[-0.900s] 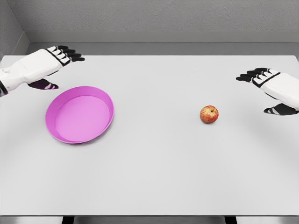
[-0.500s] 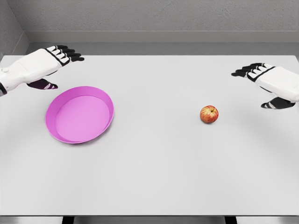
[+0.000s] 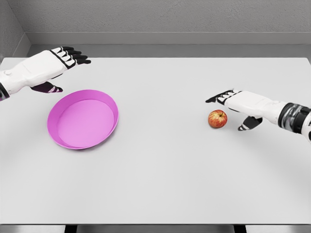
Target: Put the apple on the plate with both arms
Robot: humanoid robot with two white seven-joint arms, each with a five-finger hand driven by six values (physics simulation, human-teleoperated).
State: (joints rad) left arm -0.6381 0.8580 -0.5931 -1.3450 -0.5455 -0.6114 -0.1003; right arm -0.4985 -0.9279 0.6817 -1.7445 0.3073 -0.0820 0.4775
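On the white tabletop, nothing lay between apple and pink plate. Right hand spread beside the apple; left hand open, forearm cropped.

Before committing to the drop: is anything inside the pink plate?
Nothing shows inside the plate; its pink floor is bare. The near rim hides a thin strip. The apple sits on the table.

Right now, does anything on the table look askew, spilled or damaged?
Nothing stands out. The apple sits whole on the table, and the pink plate lies flat and holds nothing. The right hand is open beside the apple, not gripping it; the left hand hovers open behind the plate.
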